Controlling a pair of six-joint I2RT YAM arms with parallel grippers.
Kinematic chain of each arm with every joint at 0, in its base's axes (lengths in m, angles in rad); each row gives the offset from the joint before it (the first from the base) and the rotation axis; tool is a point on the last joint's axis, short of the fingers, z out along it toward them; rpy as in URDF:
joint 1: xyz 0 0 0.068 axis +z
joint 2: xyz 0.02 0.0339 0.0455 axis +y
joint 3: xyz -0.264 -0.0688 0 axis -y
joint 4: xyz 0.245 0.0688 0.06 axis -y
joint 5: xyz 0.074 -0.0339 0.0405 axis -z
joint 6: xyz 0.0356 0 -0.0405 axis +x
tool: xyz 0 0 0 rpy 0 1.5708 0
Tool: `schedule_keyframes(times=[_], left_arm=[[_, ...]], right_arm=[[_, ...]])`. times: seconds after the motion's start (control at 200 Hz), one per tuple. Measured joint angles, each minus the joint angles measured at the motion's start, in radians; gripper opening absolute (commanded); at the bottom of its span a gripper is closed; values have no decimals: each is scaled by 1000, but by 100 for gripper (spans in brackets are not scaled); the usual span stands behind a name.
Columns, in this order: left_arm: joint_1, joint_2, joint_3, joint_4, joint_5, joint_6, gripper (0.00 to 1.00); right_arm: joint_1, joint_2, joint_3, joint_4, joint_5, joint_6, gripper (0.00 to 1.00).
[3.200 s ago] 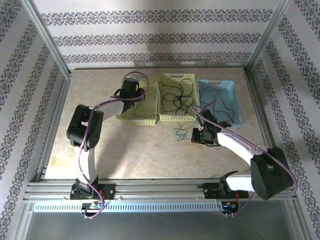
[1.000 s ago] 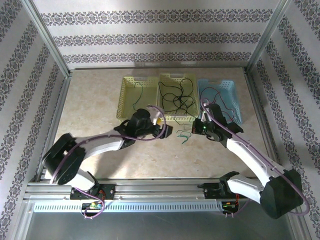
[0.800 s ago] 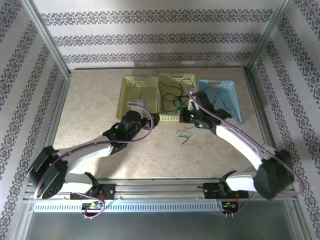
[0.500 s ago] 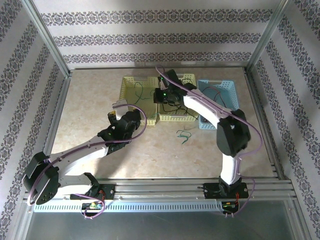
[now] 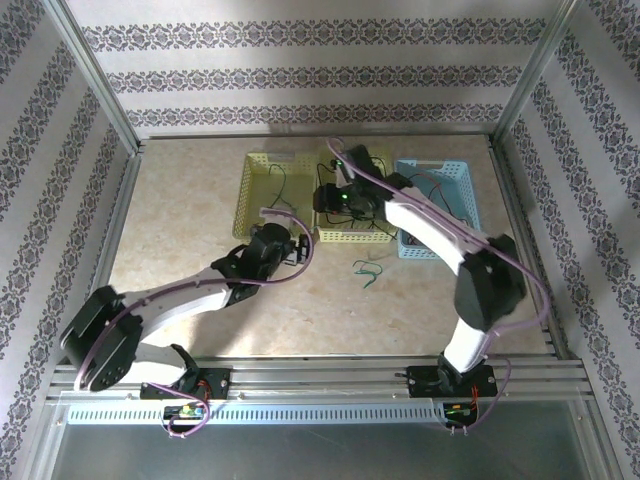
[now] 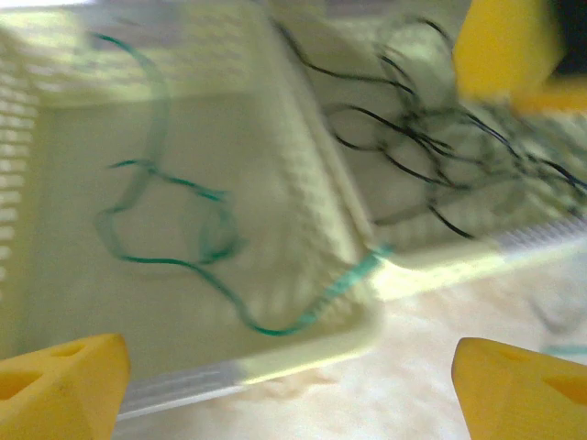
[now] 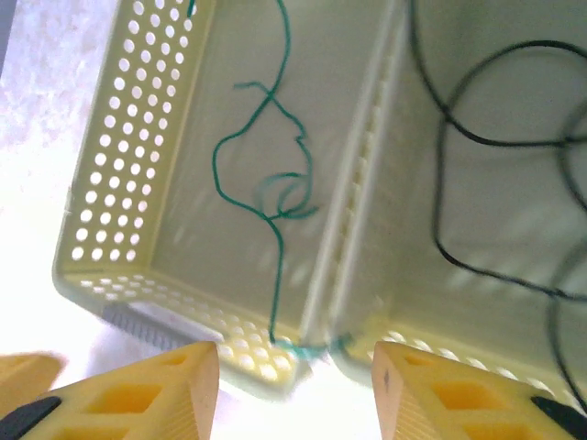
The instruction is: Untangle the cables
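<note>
Yellow baskets point(image 5: 243, 200) beside blue basket point(image 5: 445, 165)

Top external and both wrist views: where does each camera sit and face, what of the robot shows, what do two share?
Top external: above, behind the bases, looking down on the table; both arms show.
Left wrist: on the left arm, facing the left yellow basket's near corner; fingers at bottom corners.
Right wrist: on the right arm, looking down into that basket; fingers along the bottom.
Shared: wrist views both show the green cable.
</note>
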Motion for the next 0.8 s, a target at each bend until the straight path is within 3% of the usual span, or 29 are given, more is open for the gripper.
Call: schedule_keyframes(times=[0.18, 0.37, 0.56, 0.8], left_arm=[[-59, 244, 142, 50, 290, 67, 85], [-108, 448, 323, 50, 531, 132, 75], [-126, 536, 449, 2, 626, 191, 67], [-126, 600, 550, -63, 656, 278, 67]], right_arm=[[-112, -263, -265, 19, 45, 40, 49], [-191, -354, -438, -2, 53, 76, 49], [-246, -386, -485, -31, 58, 89, 49], [-313, -414, -505, -50, 46, 89, 49]])
